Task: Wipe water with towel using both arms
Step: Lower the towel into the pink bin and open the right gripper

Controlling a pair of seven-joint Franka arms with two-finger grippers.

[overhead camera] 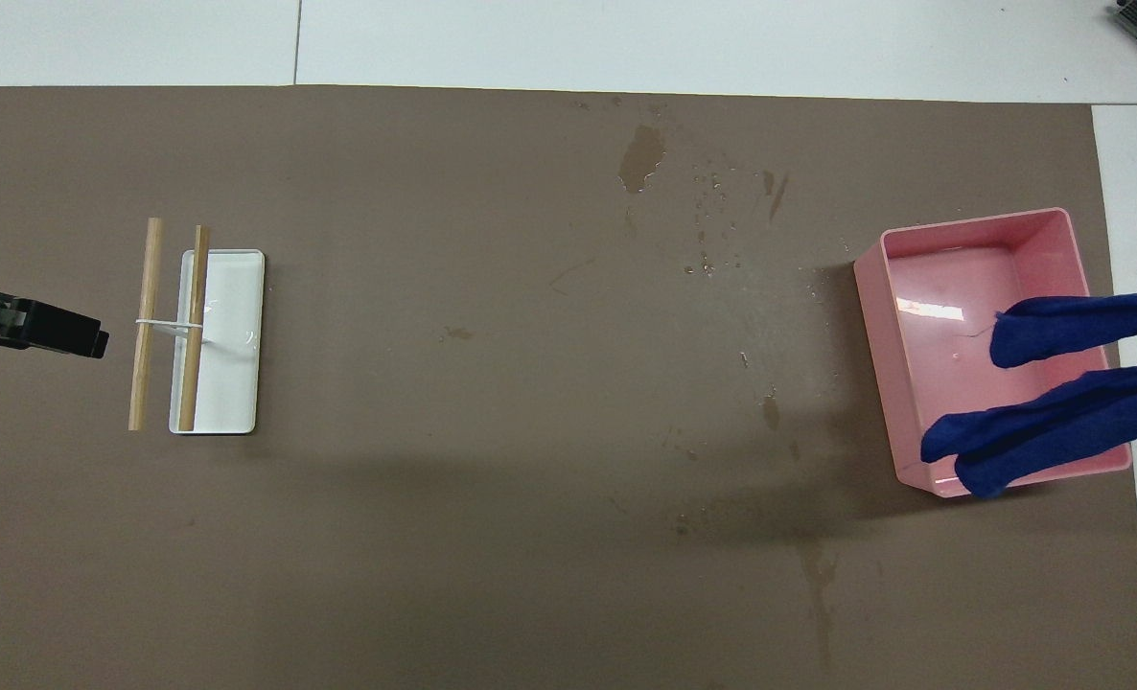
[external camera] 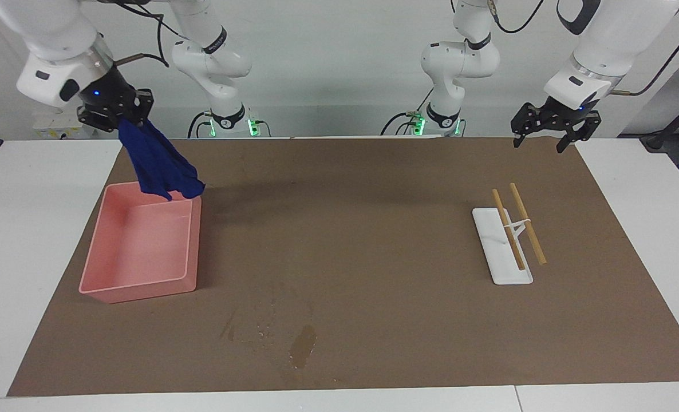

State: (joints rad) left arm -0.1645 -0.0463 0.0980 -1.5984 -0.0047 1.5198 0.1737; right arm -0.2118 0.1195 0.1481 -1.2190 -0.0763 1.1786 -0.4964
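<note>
Right tool (external camera: 123, 117): up in the air over the pink tray's (external camera: 96, 260) robot-side end, clamped on one blue towel (external camera: 159, 163); its fingers are buried in the cloth (overhead, this tool is cut off at the frame edge).
Towel: one, hanging in two folds, its lower end at the tray's rim; I cannot tell whether it touches.
Tray: one, toward the right arm's end of the desk (external camera: 36, 229).
Water (external camera: 303, 345): one elongated stain plus scattered droplets, hard to count, on the brown paper (external camera: 345, 229), partly farther from the robots than the tray, partly beside it.
White dish (external camera: 491, 252): one, with one wooden stick over its edge and another beside it.
Left tool (external camera: 550, 142): fingers spread wide, empty, waiting above the paper's edge.
</note>
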